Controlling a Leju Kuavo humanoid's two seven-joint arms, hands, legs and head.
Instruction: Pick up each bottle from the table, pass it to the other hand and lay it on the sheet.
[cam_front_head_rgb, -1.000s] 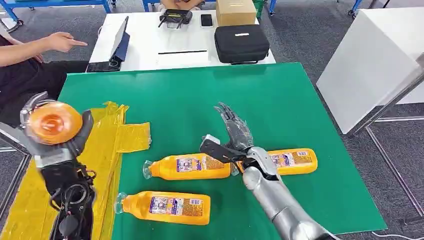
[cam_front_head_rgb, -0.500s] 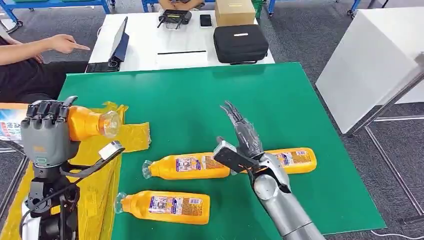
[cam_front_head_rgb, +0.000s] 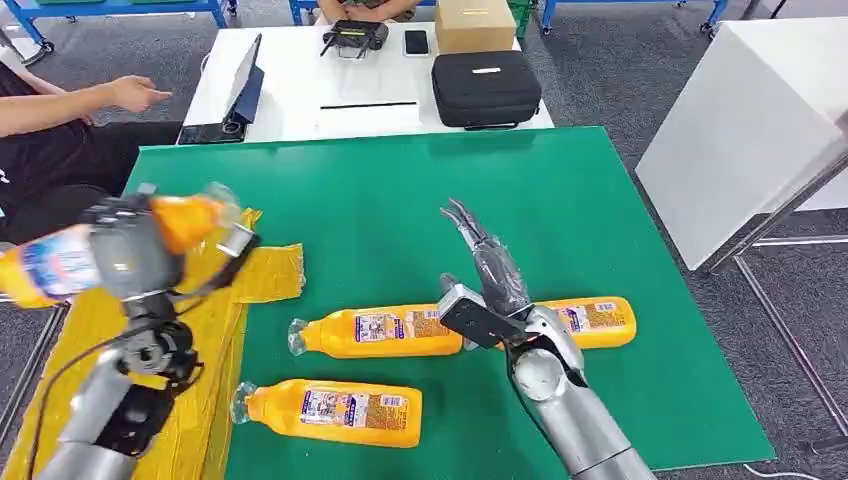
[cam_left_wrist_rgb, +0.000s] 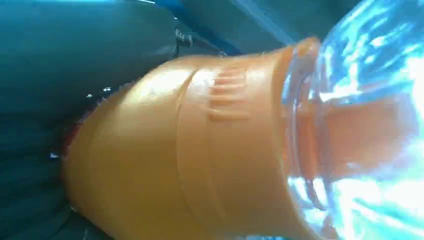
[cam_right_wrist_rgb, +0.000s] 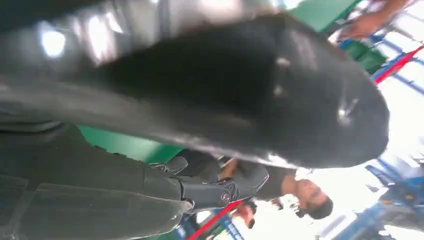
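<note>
**Robot hand status and drop risk**

Left robot hand (cam_front_head_rgb: 125, 255) grips a bottle (cam_front_head_rgb: 60, 262) raised over the yellow sheet (cam_front_head_rgb: 215, 310), tilted and blurred. If the grip slackens, it may fall off the sheet's edge. Right robot hand (cam_front_head_rgb: 485, 290) hangs with fingers spread, holding nothing, high above two bottles on the green table (cam_front_head_rgb: 380, 200); a careless descent could knock them rolling.

Green table (cam_front_head_rgb: 600, 200): yellow sheet (cam_front_head_rgb: 200, 330) at left, three orange bottles (cam_front_head_rgb: 375, 333) lying.
</note>
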